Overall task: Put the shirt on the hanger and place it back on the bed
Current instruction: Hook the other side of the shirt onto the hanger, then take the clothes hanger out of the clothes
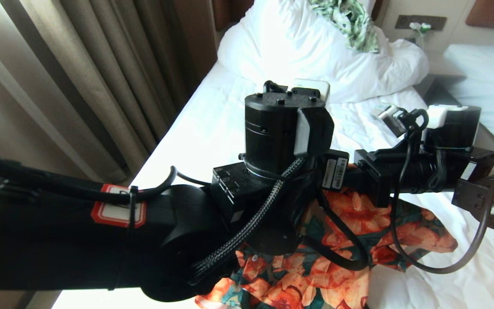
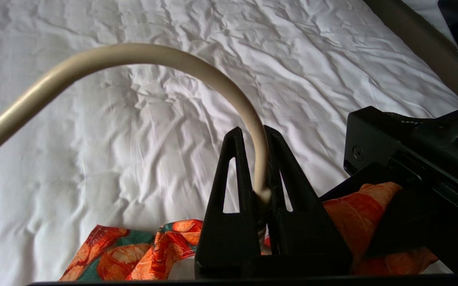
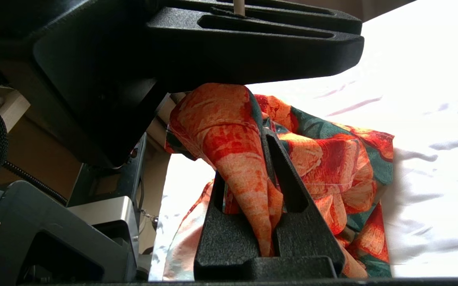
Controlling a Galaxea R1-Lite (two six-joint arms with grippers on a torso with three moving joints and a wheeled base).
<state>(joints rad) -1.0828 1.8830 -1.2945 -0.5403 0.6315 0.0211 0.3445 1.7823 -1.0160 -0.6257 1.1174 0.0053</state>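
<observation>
Both arms hide most of the one shirt at six o'clock; left gripper pinches the one hanger's hook, right gripper pinches cloth.

Left end effector clamping hanger, shirt below

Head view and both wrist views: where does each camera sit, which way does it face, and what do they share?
Head view: on the robot's head, looking down over both black arms at the bed and floral shirt.
Left wrist view: behind the left pincer, facing the sheet; its fingers are shut on the cream hanger hook.
Right wrist view: behind the right pincer, shut on a fold of shirt, with the left arm overhead.
Shared: shirt and white sheet appear in all three; each wrist view catches the other arm.
</observation>
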